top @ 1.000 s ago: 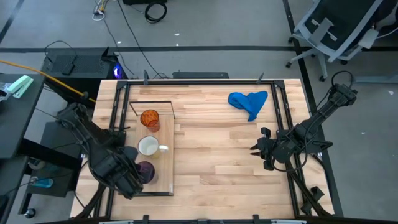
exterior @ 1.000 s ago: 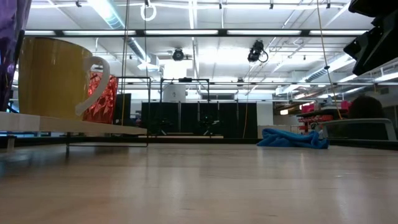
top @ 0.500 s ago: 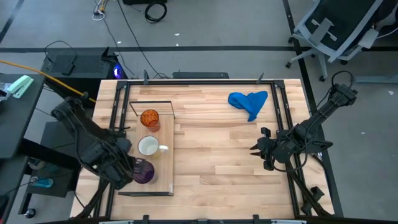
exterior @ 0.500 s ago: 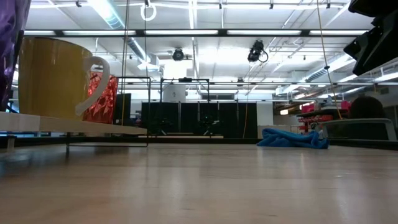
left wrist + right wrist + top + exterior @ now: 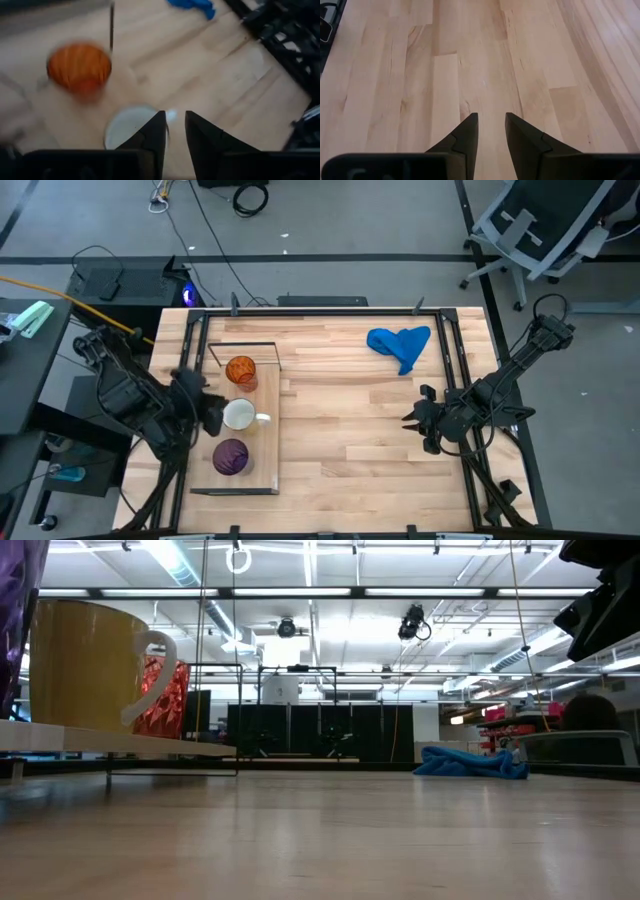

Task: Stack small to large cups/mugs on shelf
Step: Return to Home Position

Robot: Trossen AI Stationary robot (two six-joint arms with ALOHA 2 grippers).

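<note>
- The purple cup (image 5: 231,457) is found nearest, upright on the near end of the shelf (image 5: 263,475), with nothing gripping it
- Just beyond it the white mug (image 5: 238,415) is set on the same board, its handle turned toward the open tabletop (image 5: 350,430); the two vessels are near each other but appear apart
- The left hand (image 5: 174,114) is held over the shelf's left edge, just beside the mug, with its fingers drawn to a narrow gap and nothing between them; it is raised well above the board
- At much the same depth, well apart across the tabletop, the right hand (image 5: 491,116) is parked near the right edge over bare planks, likewise narrow and empty
- Farther on, the orange cup (image 5: 241,370) is seen at the far end of the shelf, within the thin dark frame and apart from the mug
- Farthest of all, a blue cloth (image 5: 400,343) lies crumpled near the far edge
- With all three vessels in a row on the shelf, the placing is judged done, and the step in hand is taken to be the left arm's move toward the orange cup
- For the next move, the left hand should go on to the orange cup at the shelf's far end, clear of the mug's rim and the shelf frame, so that nothing is knocked; the right arm should move in over the tabletop
</note>
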